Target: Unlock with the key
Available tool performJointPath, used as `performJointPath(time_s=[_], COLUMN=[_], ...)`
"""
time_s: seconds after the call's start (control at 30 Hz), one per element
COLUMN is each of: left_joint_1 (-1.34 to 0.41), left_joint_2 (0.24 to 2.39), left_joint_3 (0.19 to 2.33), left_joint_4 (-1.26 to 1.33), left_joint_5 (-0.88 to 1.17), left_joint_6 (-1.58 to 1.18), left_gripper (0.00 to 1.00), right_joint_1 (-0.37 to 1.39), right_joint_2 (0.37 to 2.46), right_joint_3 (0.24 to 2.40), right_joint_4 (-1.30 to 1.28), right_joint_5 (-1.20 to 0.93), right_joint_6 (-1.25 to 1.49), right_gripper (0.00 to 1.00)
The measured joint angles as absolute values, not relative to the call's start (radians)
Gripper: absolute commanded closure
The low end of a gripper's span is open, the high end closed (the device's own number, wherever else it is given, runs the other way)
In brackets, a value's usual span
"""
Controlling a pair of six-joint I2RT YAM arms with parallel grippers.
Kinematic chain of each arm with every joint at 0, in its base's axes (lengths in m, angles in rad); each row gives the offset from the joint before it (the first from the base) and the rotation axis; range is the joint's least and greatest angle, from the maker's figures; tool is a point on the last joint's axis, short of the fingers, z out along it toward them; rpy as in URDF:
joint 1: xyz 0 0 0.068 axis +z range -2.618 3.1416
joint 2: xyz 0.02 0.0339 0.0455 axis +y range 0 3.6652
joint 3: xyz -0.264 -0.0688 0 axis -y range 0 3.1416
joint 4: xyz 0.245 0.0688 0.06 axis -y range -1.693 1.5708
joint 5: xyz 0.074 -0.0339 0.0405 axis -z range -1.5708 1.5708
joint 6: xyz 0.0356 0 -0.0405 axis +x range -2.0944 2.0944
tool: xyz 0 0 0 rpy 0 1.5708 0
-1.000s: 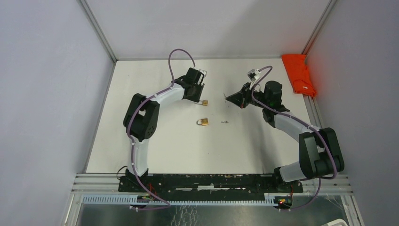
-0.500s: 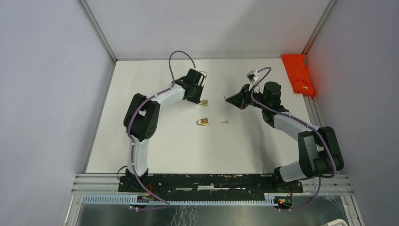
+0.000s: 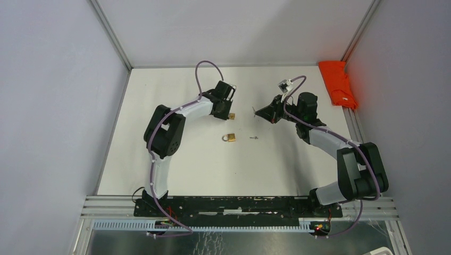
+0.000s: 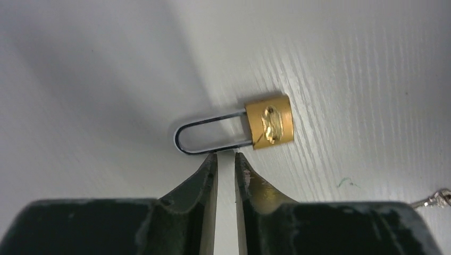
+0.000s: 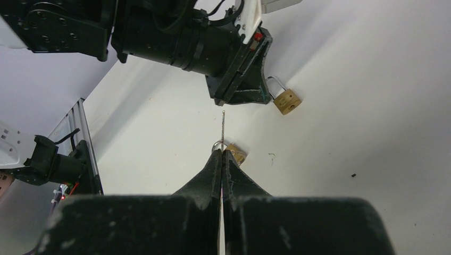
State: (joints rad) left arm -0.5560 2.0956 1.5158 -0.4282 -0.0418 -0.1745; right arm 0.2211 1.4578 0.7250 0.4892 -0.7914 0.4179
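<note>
— Left gripper (image 4: 225,155)?
— Jaws narrowly parted, holding nothing. The padlock (image 4: 268,123) lies flat on the table (image 4: 345,64), just beyond the tips.
— Right gripper (image 5: 222,152)?
— Clenched on the thin key (image 5: 223,130), right of that padlock.

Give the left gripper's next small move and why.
Probably ease the left gripper forward, then close on the brass padlock's shackle. Its fingertips stand narrowly apart just short of the shackle's near leg, gripping nothing, while the right gripper holds the key pinched and ready.
</note>
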Motion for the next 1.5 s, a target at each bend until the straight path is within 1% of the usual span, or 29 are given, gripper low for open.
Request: performJointPath(time_s=[0.3, 0.53, 0.77, 0.83, 0.93, 0.97, 1.07, 1.17, 1.3, 1.5], left_joint_1=[-0.553, -0.546, -0.546, -0.546, -0.545, -0.545, -0.545, -0.545, -0.545, -0.545], left_joint_2=[2.160, 2.167, 2.145, 2.134, 2.133, 2.133, 2.135, 2.143, 2.186, 2.270], left_joint_3=[1.595, 1.607, 1.604, 1.614, 1.664, 1.691, 1.772, 1.831, 1.858, 1.858], left_joint_4=[-0.434, -0.436, -0.459, -0.471, -0.492, -0.505, -0.534, -0.547, -0.558, -0.610], left_joint_5=[-0.110, -0.113, -0.097, -0.087, -0.068, -0.066, -0.058, -0.056, -0.054, -0.051], left_joint_6=[-0.174, -0.174, -0.174, -0.174, -0.163, -0.157, -0.138, -0.105, -0.091, -0.090], left_gripper=[0.75, 0.75, 0.75, 0.72, 0.62, 0.56, 0.50, 0.49, 0.49, 0.49], right_joint_1=[0.225, 0.236, 0.289, 0.293, 0.292, 0.292, 0.292, 0.292, 0.289, 0.277], right_joint_2=[1.485, 1.567, 1.630, 1.647, 1.655, 1.655, 1.652, 1.641, 1.602, 1.465], right_joint_3=[0.725, 0.738, 0.750, 0.765, 0.781, 0.785, 0.789, 0.789, 0.788, 0.776], right_joint_4=[0.490, 0.447, 0.427, 0.424, 0.420, 0.420, 0.415, 0.382, 0.348, 0.269], right_joint_5=[-0.792, -0.791, -0.793, -0.793, -0.791, -0.791, -0.786, -0.774, -0.761, -0.719], right_joint_6=[0.418, 0.419, 0.424, 0.427, 0.430, 0.430, 0.429, 0.418, 0.408, 0.351], right_gripper=[1.00, 1.00, 1.00, 1.00, 1.00, 1.00, 1.00, 1.00, 1.00, 1.00])
